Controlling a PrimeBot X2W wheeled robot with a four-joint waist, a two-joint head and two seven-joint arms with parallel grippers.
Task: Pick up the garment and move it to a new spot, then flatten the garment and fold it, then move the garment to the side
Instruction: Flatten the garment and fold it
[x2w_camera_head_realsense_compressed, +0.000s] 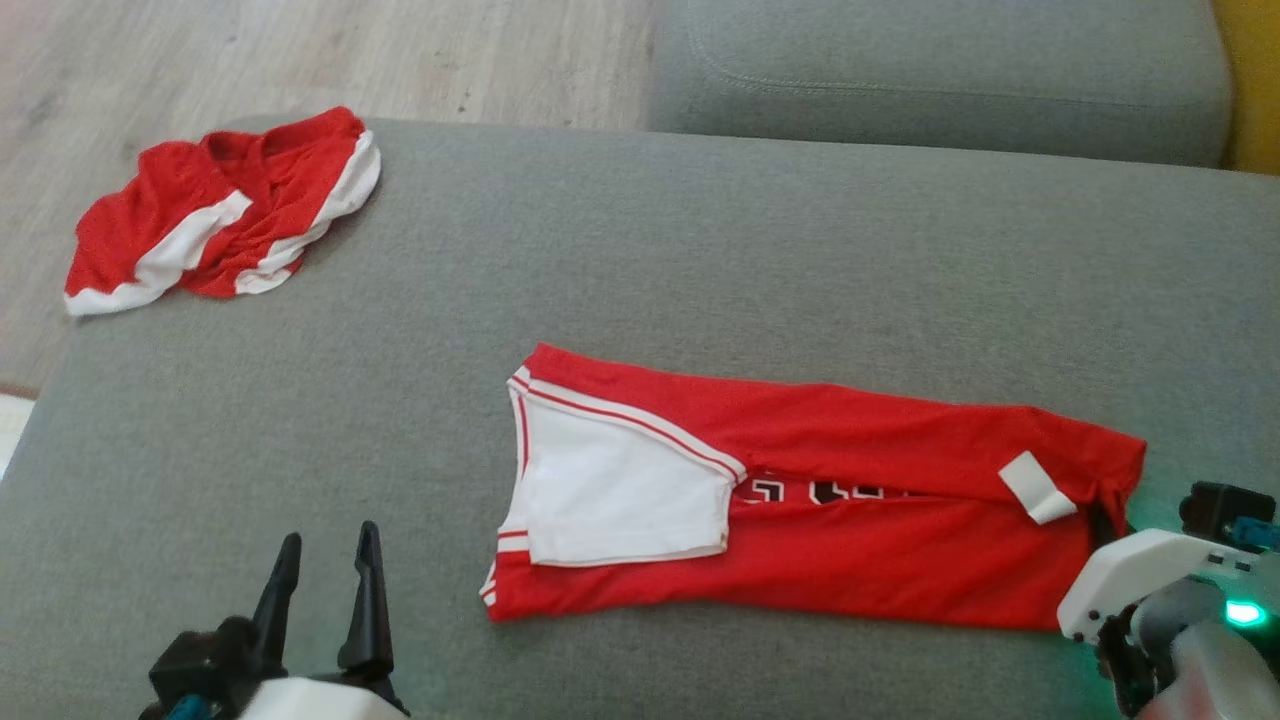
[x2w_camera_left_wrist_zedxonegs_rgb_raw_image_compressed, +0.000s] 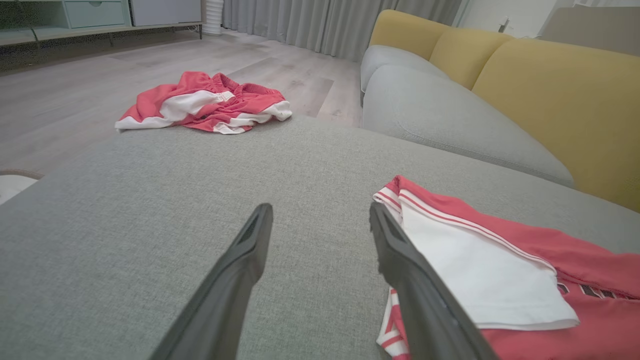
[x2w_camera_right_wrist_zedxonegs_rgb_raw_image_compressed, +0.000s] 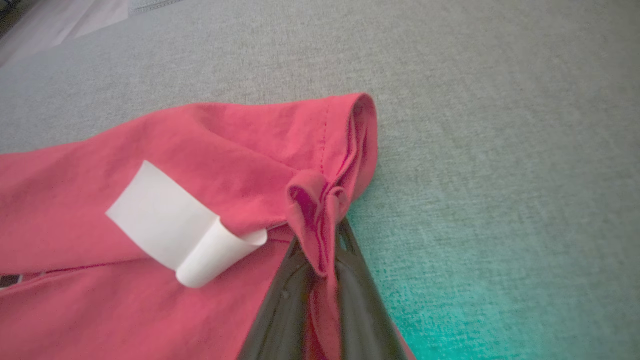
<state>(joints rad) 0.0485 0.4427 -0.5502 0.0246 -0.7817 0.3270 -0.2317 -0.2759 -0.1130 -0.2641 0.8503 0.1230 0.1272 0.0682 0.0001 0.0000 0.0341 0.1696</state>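
I count two garments on the grey fabric sofa seat (x2w_camera_head_realsense_compressed: 700, 250): one long red jersey with a white panel (x2w_camera_head_realsense_compressed: 820, 500) and one crumpled pair of red-and-white shorts (x2w_camera_head_realsense_compressed: 220, 210).

In my head view the jersey lies at about 4 o'clock from centre. It is flat and folded lengthwise into a long strip. The white panel, edged with red-and-white stripes, is at its 9 o'clock end. Black-and-white lettering peeks out along the fold, and one curled white label (x2w_camera_head_realsense_compressed: 1037, 487) sits near its 3 o'clock end. The shorts lie well apart at 10 o'clock, on the seat's far corner.

I have two grippers. The left gripper (x2w_camera_head_realsense_compressed: 330, 535) is at 7 o'clock with its fingers spread apart, holding nothing. The right gripper (x2w_camera_right_wrist_zedxonegs_rgb_raw_image_compressed: 322, 250) is at 4 o'clock, its fingers together and clamped on a bunched pinch of the jersey's red hem at that 3 o'clock end.
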